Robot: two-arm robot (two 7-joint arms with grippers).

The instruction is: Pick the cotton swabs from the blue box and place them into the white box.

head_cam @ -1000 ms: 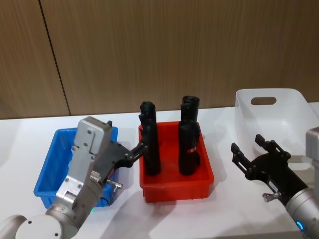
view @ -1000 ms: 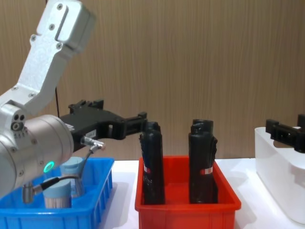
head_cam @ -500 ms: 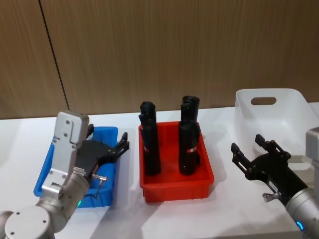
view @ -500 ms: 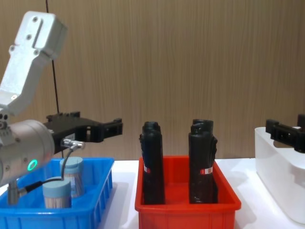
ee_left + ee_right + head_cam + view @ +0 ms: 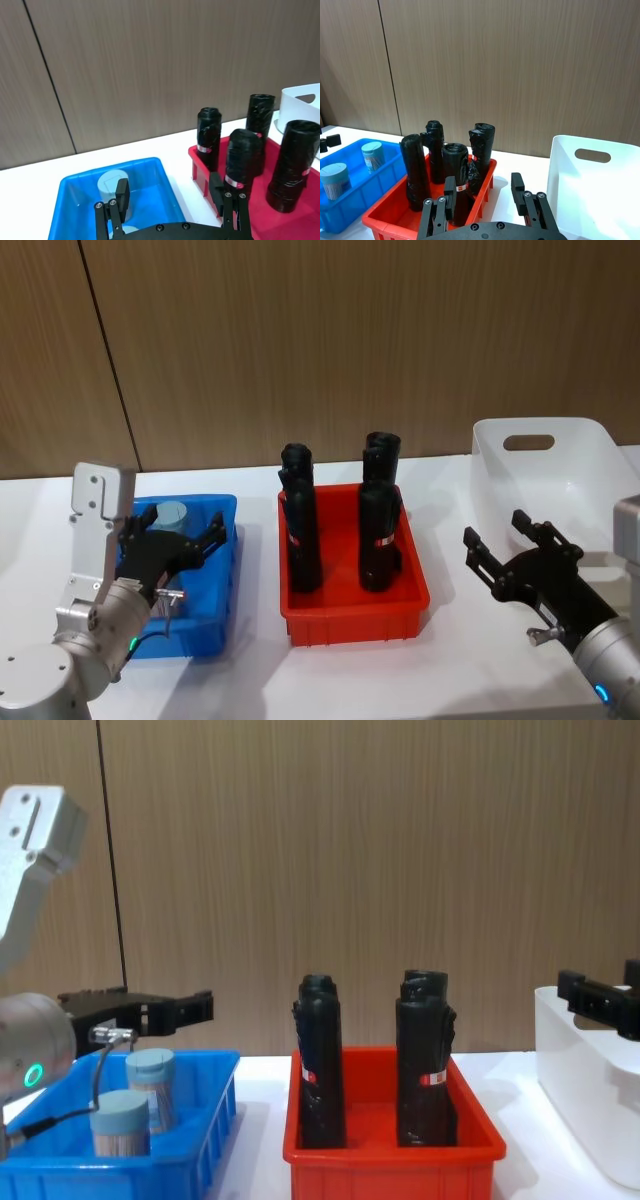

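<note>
The left tool (image 5: 172, 532) hangs over the blue box (image 5: 226, 580) near the left edge of the bench (image 5: 350, 680), its fingers spread wide and empty. Under it stand two cotton swabs (image 5: 148, 1088), clear jars with pale grey-blue lids and tan sticks inside. Its arm rises from the front edge. The right tool (image 5: 497, 532), also spread, hovers before the white box (image 5: 545, 472) by the right edge.

Head view: high, angled down onto the counter (image 5: 400, 670). Chest view: low, level across it, close. Wrist views: forward over left hand (image 5: 169, 186) and right hand (image 5: 483, 183). All four share the red bin (image 5: 350, 625).
</note>
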